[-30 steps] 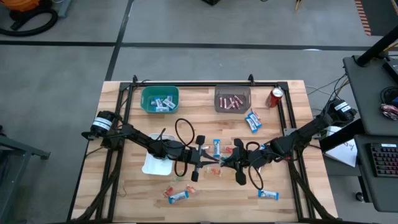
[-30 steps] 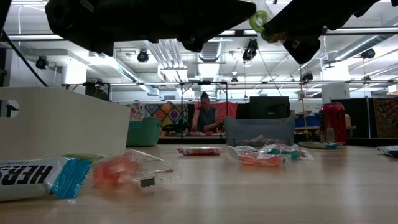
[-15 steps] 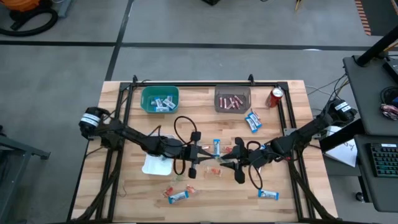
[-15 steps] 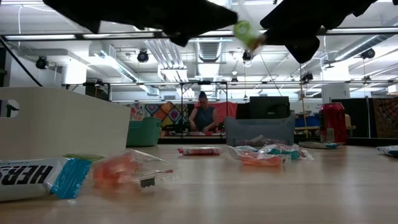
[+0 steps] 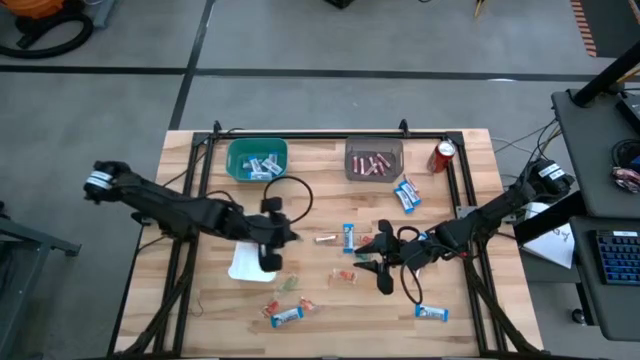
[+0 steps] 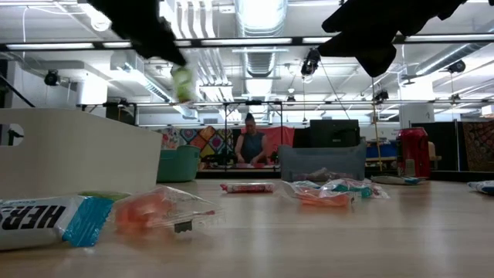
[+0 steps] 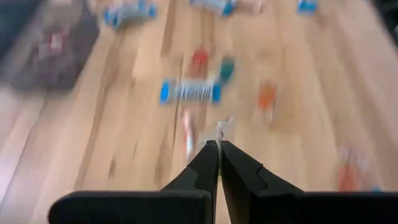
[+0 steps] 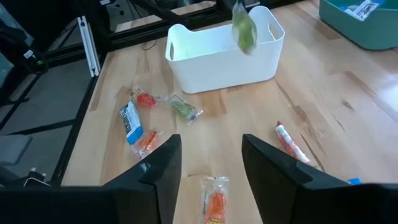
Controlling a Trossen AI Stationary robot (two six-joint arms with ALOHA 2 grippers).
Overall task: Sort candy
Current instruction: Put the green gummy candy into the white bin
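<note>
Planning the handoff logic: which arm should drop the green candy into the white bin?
Left. Its gripper is shut on the green candy, close by the white bin. The right gripper is open, empty, farther off.

The table (image 5: 200,300) carries two bins at its far edge: the left bin (image 5: 257,159), and to its right the right bin (image 5: 374,160), with a can (image 5: 443,156) farther right. A tub (image 5: 250,262) sits left of centre. Loose candy (image 5: 348,238) lies mid-table, between the left gripper (image 5: 283,237) and the right gripper (image 5: 372,262).
</note>
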